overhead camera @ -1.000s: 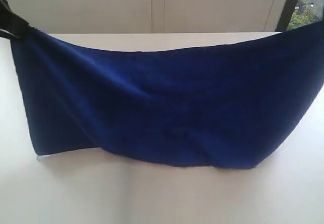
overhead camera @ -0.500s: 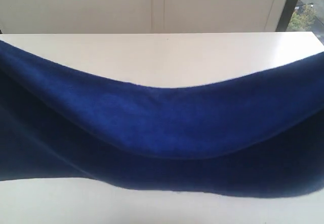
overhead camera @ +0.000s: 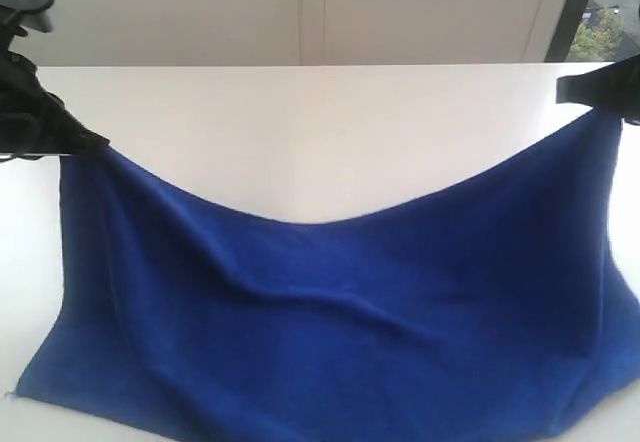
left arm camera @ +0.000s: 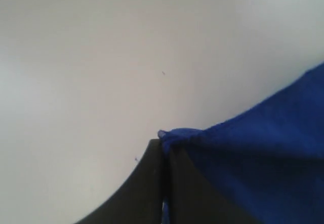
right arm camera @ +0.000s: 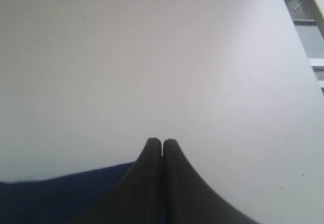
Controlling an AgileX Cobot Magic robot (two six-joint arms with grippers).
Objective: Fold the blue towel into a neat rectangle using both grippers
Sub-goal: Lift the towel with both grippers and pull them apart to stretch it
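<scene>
Exterior: I'm pinching blue towel (overhead camera: 340,332) by two upper corners, left gripper (overhead camera: 92,145) and right gripper (overhead camera: 603,92) both clamped on cloth; middle sagging, lower part lying on table (overhead camera: 330,122)
Left wrist: jaws pressing on corner
Right wrist: jaws pressing together, cloth beneath
Judging first fold underway; next move calling for laying held corners evenly onto opposite edge

- Strung between left tool (overhead camera: 92,144) at far left and right tool (overhead camera: 575,90) at far right: towel (overhead camera: 330,342), one upper corner pinched in each.
- Sagging mid-span, lower edge down on counter (overhead camera: 320,132), near side.
- Behind counter: wall (overhead camera: 300,12).
</scene>
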